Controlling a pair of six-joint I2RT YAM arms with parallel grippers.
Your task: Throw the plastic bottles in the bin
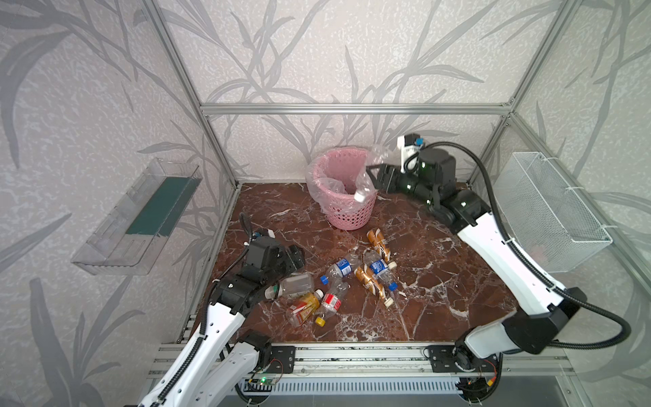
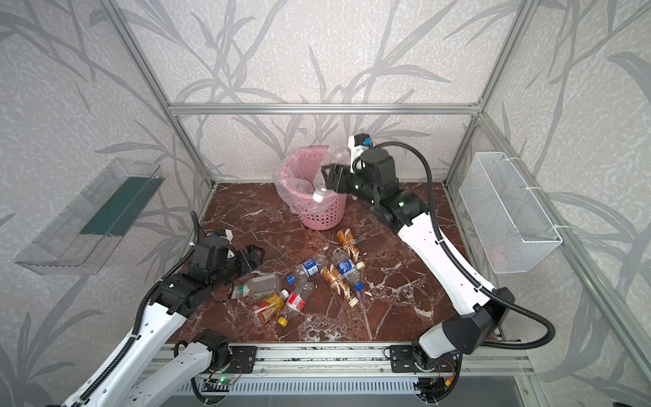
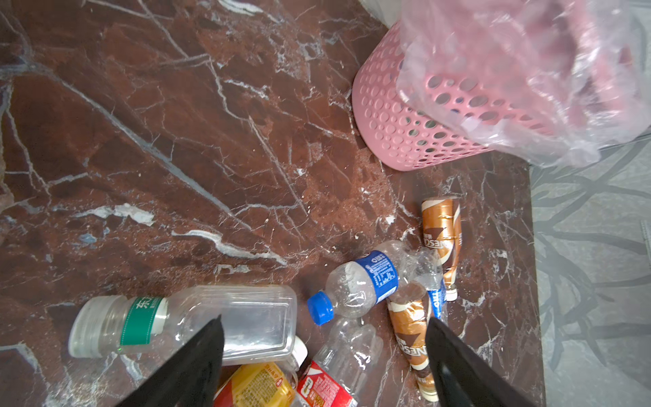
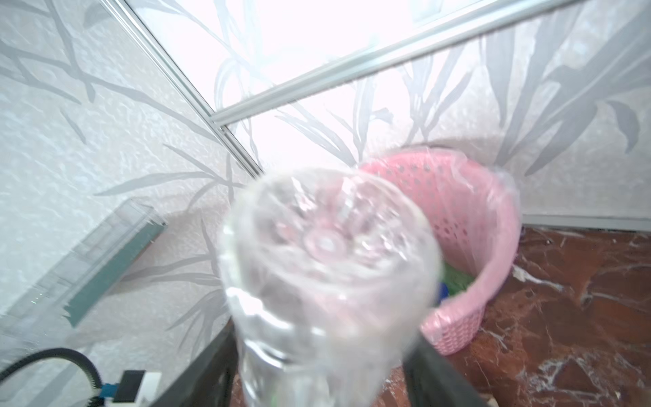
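Observation:
The pink bin [image 1: 347, 211] with a clear liner stands at the back; it also shows in the left wrist view [image 3: 387, 116] and the right wrist view [image 4: 493, 225]. My right gripper [image 1: 375, 178] [image 2: 329, 179] [image 4: 322, 352] hangs at the bin's right rim with its jaws apart. A clear plastic bottle [image 1: 363, 192] [image 4: 327, 267], cap down and blurred, sits between them over the rim. Several plastic bottles lie on the marble: green-labelled [image 1: 290, 286] [image 3: 183, 324], yellow [image 1: 303, 308], red-labelled [image 1: 329, 303], blue-labelled [image 1: 340, 267], orange-brown [image 1: 378, 241]. My left gripper [image 1: 297, 257] [image 3: 324, 319] hovers open above them, holding nothing.
A white wire mesh basket [image 1: 549, 211] hangs on the right wall. A clear acrylic tray [image 1: 141, 218] hangs on the left wall. Aluminium frame posts stand at the corners. Inside the bin, green and blue items [image 4: 454, 282] show.

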